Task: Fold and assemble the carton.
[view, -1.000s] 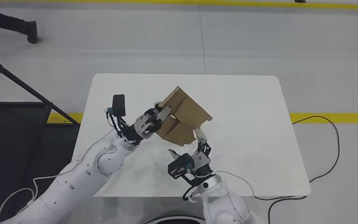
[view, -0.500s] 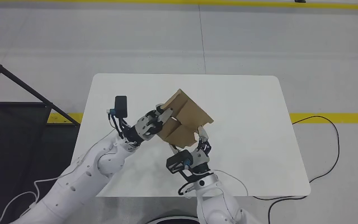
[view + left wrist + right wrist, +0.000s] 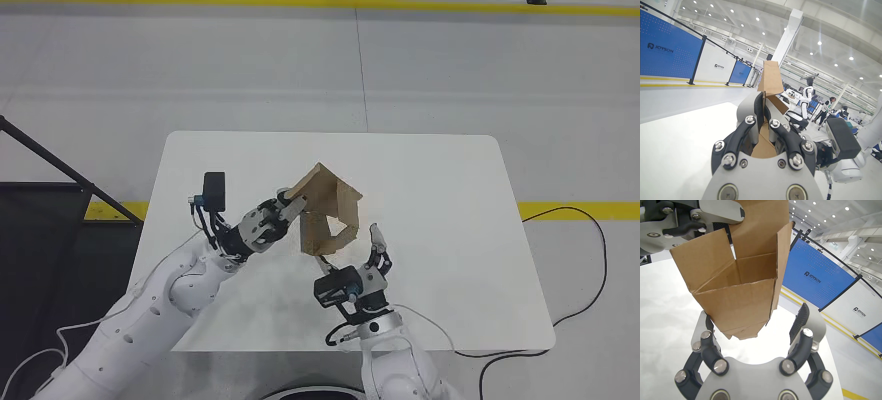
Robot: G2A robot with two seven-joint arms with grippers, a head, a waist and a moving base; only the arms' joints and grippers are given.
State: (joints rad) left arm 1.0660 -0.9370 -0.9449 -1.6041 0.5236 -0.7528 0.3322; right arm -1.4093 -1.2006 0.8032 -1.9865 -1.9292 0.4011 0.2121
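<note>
Carton (image 3: 328, 212), partly opened with loose flaps, hangs over the white counter (image 3: 440, 190) at the middle of the top view. The left gripper (image 3: 287, 204) pinches a panel at its upper left edge. Just below it, the right gripper (image 3: 350, 250) is spread wide around the lowest flaps.

carton (image 3: 325, 197): plain brown | table (image 3: 440, 190): white | floor stripe (image 3: 580, 210): yellow | panels (image 3: 829, 291): blue, white-dotted

Over table (image 3: 450, 200) middle: carton (image 3: 328, 212), raised. At carton's left edge: left gripper (image 3: 762, 106), clamped on panel. Before carton, robot side: right gripper (image 3: 755, 323), spread wide, near flaps between fingers.
</note>
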